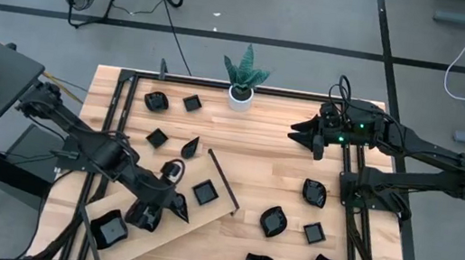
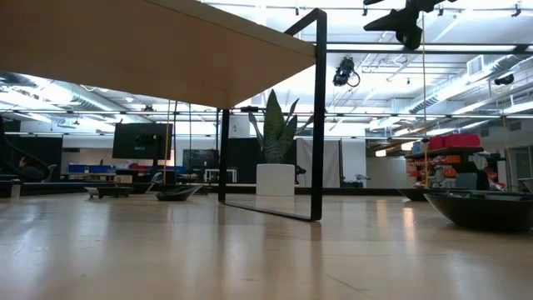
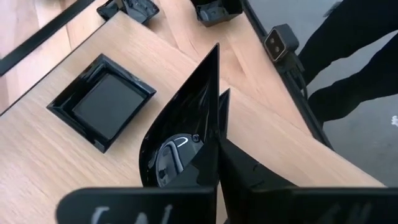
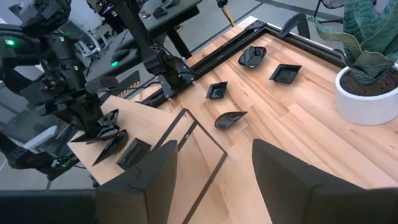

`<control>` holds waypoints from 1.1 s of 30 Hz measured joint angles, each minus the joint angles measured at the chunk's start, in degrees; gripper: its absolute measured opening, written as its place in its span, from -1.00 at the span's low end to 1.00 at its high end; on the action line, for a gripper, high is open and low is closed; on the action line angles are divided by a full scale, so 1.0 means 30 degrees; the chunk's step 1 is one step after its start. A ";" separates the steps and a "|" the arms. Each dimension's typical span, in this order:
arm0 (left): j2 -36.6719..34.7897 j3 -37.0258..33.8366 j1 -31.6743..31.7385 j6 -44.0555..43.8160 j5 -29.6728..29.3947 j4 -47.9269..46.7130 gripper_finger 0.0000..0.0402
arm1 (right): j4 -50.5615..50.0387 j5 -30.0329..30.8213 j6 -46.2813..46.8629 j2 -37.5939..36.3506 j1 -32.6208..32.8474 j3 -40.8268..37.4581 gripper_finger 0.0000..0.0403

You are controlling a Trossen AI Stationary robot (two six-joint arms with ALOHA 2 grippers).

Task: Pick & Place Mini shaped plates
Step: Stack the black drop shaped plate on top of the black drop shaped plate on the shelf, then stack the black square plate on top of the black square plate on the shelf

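We see the glossy black teardrop-shaped mini plate (image 3: 186, 137) pinched on edge in the left gripper (image 1: 169, 201), jaws clamped together on its rim, over the large light wooden board (image 1: 159, 229) at the near-left of the table. Just beside it on the board lie a glossy black square mini plate (image 3: 102, 102) and another square dish (image 1: 108, 227) nearer the board's low end. Other black mini plates sit scattered on the pale wooden table (image 1: 264, 162), some near the white pot with the green plant (image 1: 243, 81), some at the near-right. The right gripper (image 1: 312, 137) waits above the far-right area, fingers apart, holding nothing. We judge the main risk is the thin edge grip: the plate is tilted, so it could pivot or slip out on release and land on its rim, or clip the neighbouring square plate. The board looks raised on a black wire frame (image 2: 315, 117), so a dropped dish might slide.
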 joint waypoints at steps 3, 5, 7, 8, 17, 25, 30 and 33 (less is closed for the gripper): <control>0.0305 0.0000 0.0026 0.0004 0.0076 -0.0209 -0.96 | 0.0007 0.0000 0.0000 -0.0007 0.0000 0.0005 0.04; 0.0536 -0.0022 0.0026 0.0015 0.0137 -0.0221 -0.96 | 0.0014 0.0000 0.0000 0.0000 0.0007 0.0000 0.04; 0.0604 -0.0022 0.0026 0.0015 0.0144 -0.0061 -0.96 | 0.0009 0.0000 0.0000 0.0000 0.0000 0.0002 0.04; 0.0604 -0.0022 0.0026 0.0019 0.0140 -0.0066 -0.96 | 0.0012 0.0000 0.0000 0.0000 0.0005 0.0000 0.04; 0.0605 -0.0020 0.0026 0.0007 0.0238 -0.0089 -0.82 | 0.0015 -0.0006 0.0000 -0.0002 0.0007 0.0000 0.04; 0.0611 0.0071 0.0026 0.0015 0.0239 -0.0246 -0.70 | 0.0015 0.0000 0.0000 -0.0001 0.0001 0.0000 0.04; 0.0611 0.1250 0.0453 0.0085 -0.0082 -0.1427 -0.65 | 0.0015 -0.0001 0.0000 -0.0004 0.0001 0.0000 0.04; 0.0611 0.2360 0.0939 0.0571 -0.1113 -0.2772 -0.63 | 0.0015 -0.0004 0.0000 0.0000 0.0003 0.0007 0.04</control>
